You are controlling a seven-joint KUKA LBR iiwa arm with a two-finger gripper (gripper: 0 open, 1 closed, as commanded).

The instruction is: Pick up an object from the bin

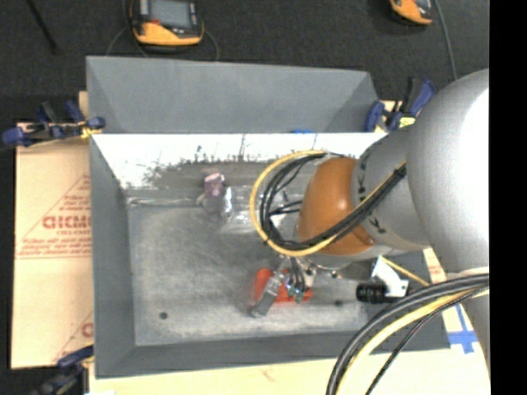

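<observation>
Bin (pixel 111 245): grey metal with sloped walls, the floor largely bare across the view's left half and middle. The tool (pixel 290 287) sits low over the front of the floor, right of centre and near the front wall. Open room lies to its left in the view, while the arm with its orange cover (pixel 329 208) crowds the right side. Whether the tool is wide or narrow cannot be told. Just beside the tool lies a small, blocky red object (pixel 263 281), with a grey bar (pixel 262 304) touching it. The bar's long axis runs diagonally, one end toward the front-left, the other toward the tool. A small purple object (pixel 214 184) sits well apart by the back wall.
</observation>
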